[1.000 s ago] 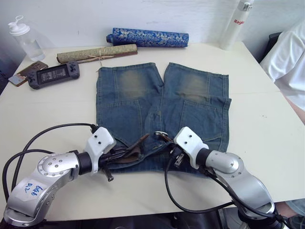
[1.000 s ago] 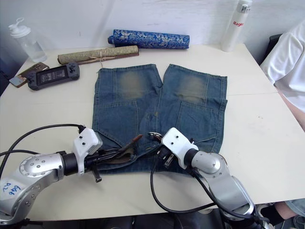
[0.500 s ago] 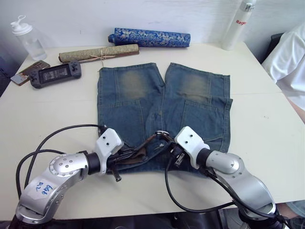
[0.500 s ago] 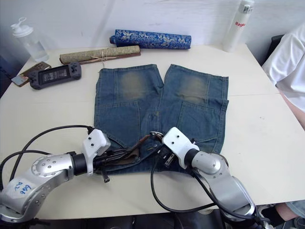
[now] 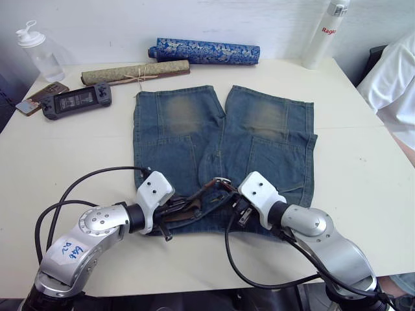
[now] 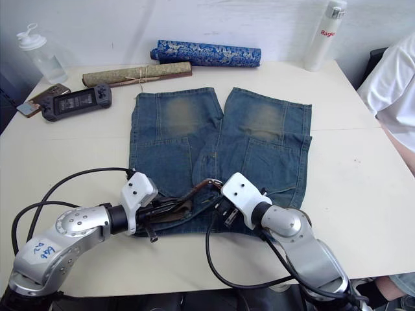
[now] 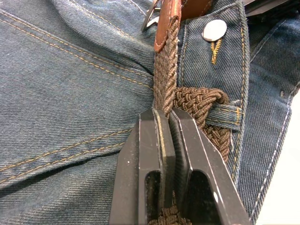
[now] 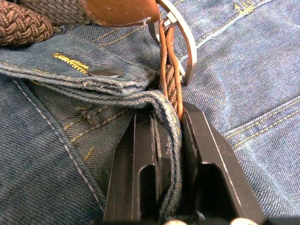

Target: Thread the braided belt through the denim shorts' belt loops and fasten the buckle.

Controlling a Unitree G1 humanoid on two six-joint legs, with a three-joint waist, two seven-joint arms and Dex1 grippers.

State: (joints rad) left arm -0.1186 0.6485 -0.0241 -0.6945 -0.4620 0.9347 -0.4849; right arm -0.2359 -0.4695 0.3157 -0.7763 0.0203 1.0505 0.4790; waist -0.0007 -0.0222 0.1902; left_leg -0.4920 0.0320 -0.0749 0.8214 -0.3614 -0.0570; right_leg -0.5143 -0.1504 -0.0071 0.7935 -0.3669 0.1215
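The denim shorts (image 5: 220,136) lie flat on the table, waistband towards me. The braided belt (image 7: 164,84) runs along that waistband and passes under a belt loop (image 7: 225,115). My left gripper (image 7: 165,115) is shut on the brown woven strap just short of its tan leather tip (image 7: 167,23). That tip reaches the silver buckle (image 8: 185,42) at the middle of the waist, beside the metal button (image 7: 214,29). My right gripper (image 8: 166,117) is shut on the belt right behind the buckle, with a fold of the denim waistband pinched in too.
At the table's far side lie a blue patterned roll (image 5: 204,50) and an olive rolled mat (image 5: 135,71). A handheld console (image 5: 76,100), a phone (image 5: 39,97) and a clear bottle (image 5: 40,55) are far left. A white bottle (image 5: 324,29) stands far right, near a person's white sleeve (image 5: 395,84).
My left gripper has moved right along the waistband with the strap, bringing the leather tip closer to the buckle. My right gripper has stayed put.
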